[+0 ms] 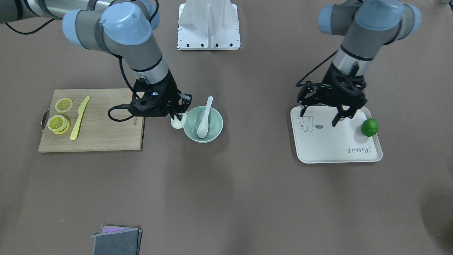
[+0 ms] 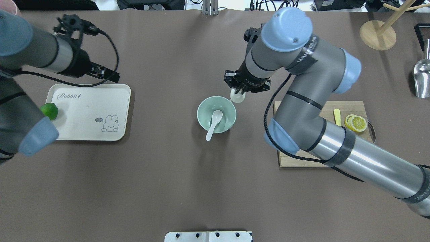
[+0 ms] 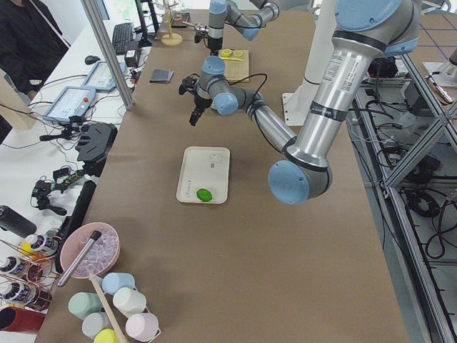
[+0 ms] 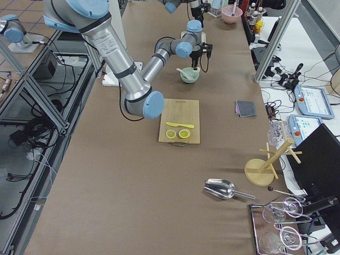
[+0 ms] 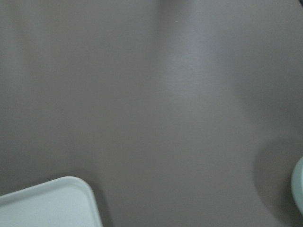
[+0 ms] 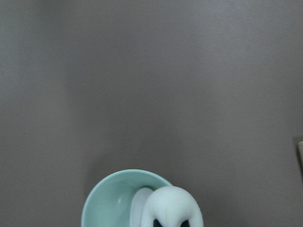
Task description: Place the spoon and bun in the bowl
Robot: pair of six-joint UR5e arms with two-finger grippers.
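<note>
The mint-green bowl (image 1: 193, 136) stands mid-table and also shows in the overhead view (image 2: 204, 108). The white spoon (image 1: 204, 122) lies in it, scoop down and handle over the rim (image 2: 214, 121). My right gripper (image 1: 179, 116) is shut on the white bun (image 1: 177, 123), right beside the bowl's rim on the cutting-board side (image 2: 238, 97). In the right wrist view the bun (image 6: 173, 205) sits between the dark fingers in front of the bowl (image 6: 108, 204). My left gripper (image 1: 343, 118) hangs open and empty over the beige tray (image 1: 329, 145).
A green lime (image 1: 369, 127) lies on the tray's edge. A wooden cutting board (image 1: 102, 131) holds a yellow knife (image 1: 79, 118) and lemon slices (image 1: 60, 120). A grey folded cloth (image 1: 116, 241) lies at the operators' edge. A white mount plate (image 1: 208, 24) is near the robot's base.
</note>
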